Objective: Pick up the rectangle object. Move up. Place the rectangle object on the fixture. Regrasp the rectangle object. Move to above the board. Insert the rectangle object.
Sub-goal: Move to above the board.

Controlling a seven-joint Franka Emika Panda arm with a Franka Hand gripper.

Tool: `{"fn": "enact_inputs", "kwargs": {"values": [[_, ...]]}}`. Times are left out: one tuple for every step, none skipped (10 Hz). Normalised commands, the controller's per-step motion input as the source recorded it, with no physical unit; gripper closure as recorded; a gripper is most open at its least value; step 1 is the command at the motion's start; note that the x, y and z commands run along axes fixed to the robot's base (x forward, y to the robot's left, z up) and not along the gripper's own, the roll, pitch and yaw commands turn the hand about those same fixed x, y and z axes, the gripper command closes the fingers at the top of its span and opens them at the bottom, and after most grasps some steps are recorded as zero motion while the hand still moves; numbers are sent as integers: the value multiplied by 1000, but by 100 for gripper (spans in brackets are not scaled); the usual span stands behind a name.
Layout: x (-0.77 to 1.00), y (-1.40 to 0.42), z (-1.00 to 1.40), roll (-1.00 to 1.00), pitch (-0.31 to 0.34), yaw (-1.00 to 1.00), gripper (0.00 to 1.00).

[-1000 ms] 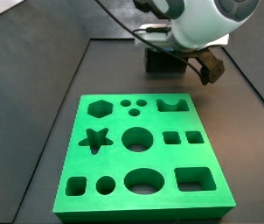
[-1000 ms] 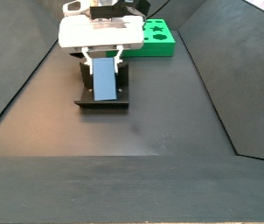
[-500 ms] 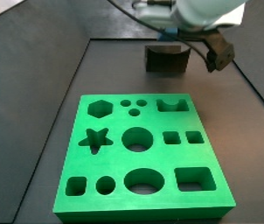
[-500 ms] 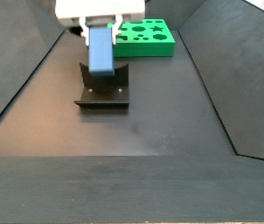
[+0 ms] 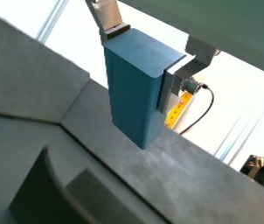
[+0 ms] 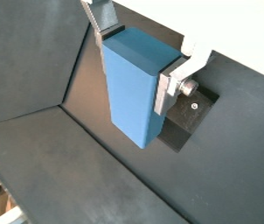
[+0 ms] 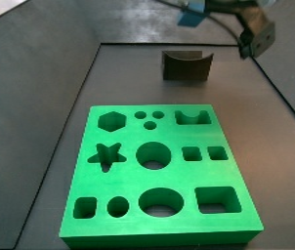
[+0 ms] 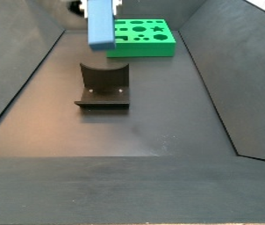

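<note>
The rectangle object is a light blue block, and my gripper is shut on its upper end in both wrist views, with a silver finger on each side of the rectangle object. In a side view it hangs upright, well above the dark notched fixture, and the hand is cut off by the frame edge. The fixture stands empty behind the green board. Most of the block shows in that side view.
The board lies at the far end of the dark trough-like floor, just beyond the fixture. Sloping dark walls rise on both sides. A dark plate with a screw lies below the gripper.
The gripper has risen with the blue block, lifting it off the fixture's notch and up toward the frame's top. The fixture now stands empty; the board has not moved.
</note>
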Motion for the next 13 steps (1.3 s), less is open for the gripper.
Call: {"fn": "enact_inputs", "kwargs": {"values": [[-5, -125, 1000, -33, 138, 165, 100], [5, -110, 1000, -29, 96, 172, 100], [7, -103, 1000, -29, 81, 171, 100], [12, -88, 1000, -28, 48, 156, 100], [11, -69, 897, -30, 29, 143, 100], [7, -43, 677, -34, 13, 117, 100], [6, -34, 569, -41, 8, 105, 100], [6, -19, 362, -47, 7, 77, 100], [4, -16, 207, -49, 10, 59, 100], [-671, -1000, 227, -1000, -39, -7, 100], [-670, -1000, 217, -1000, -43, -9, 100], [-726, -1000, 245, -1000, -61, -6, 100], [-751, -1000, 220, -1000, -72, -4, 100]]}}
